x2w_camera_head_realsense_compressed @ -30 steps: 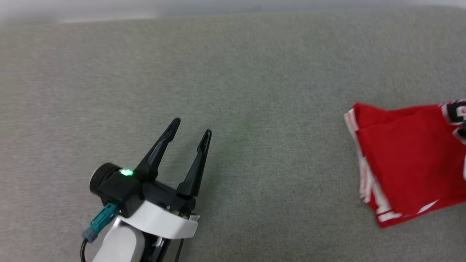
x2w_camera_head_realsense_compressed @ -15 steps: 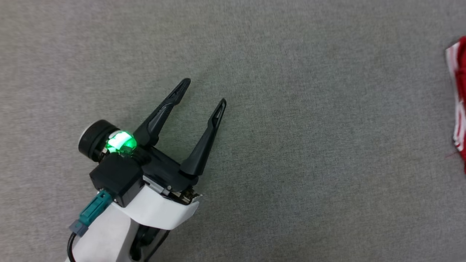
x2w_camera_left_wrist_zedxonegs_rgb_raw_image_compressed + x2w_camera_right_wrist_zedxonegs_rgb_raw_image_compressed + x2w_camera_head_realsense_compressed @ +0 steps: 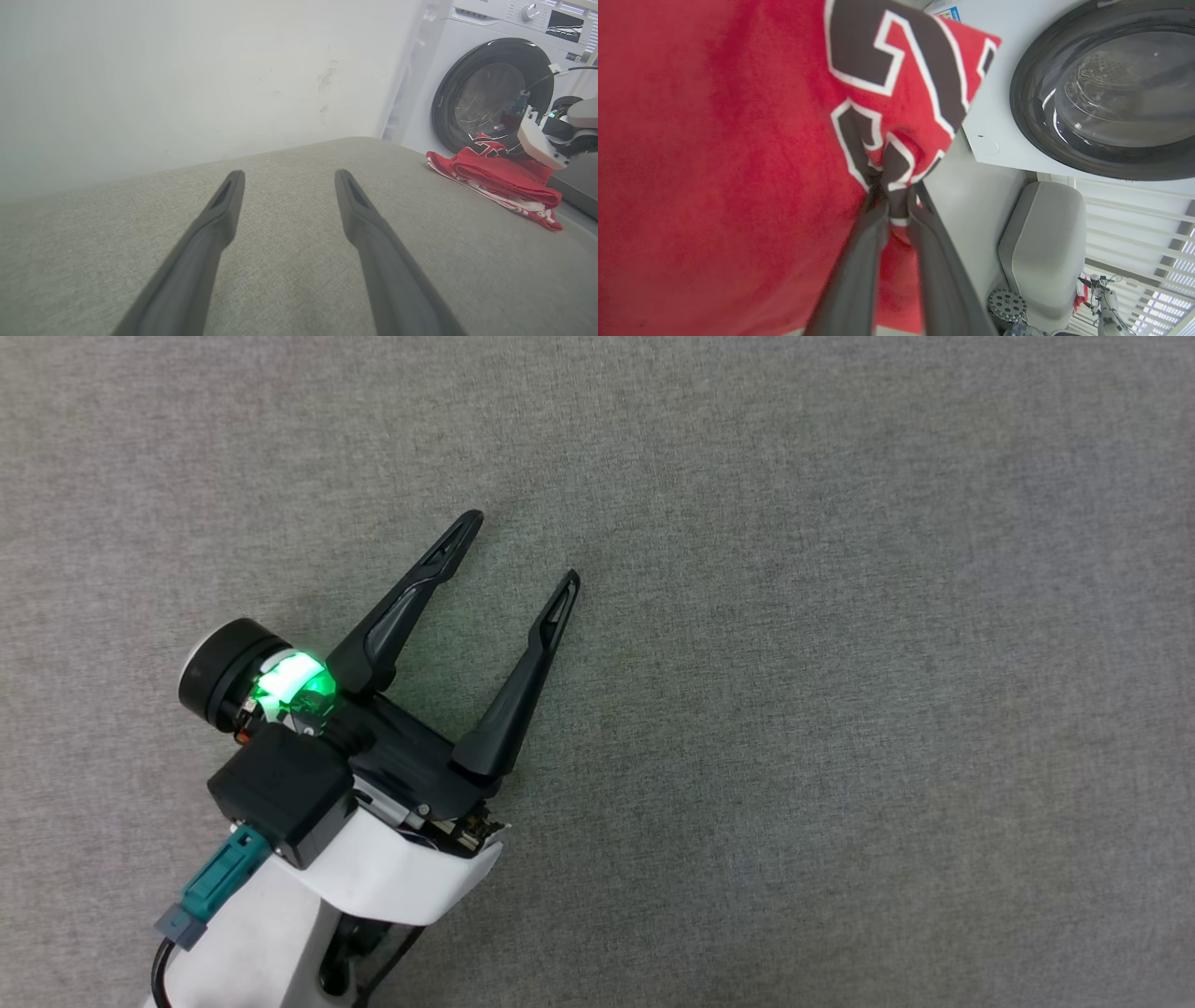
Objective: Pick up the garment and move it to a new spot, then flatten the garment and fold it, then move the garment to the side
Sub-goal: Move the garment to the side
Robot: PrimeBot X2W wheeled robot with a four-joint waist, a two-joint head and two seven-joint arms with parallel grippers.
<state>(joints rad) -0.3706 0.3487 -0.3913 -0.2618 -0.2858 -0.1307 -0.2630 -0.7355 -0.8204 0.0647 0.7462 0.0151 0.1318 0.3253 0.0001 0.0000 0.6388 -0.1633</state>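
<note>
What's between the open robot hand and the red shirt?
Only bare grey cushion lies between the left gripper and the red shirt, seen in the left wrist view.

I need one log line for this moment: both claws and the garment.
left claw: open, over grey surface | right claw: shut on garment | garment: folded, near washing machine

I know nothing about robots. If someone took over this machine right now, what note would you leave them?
Left gripper: open, holding nothing, above the grey padded surface.
Right gripper: shut on the garment, pinching a fold by the black lettering.
Garment: layered bundle at the surface's edge, beside the washing machine.
Done: seemingly folded.
To do: set it aside, release.
</note>
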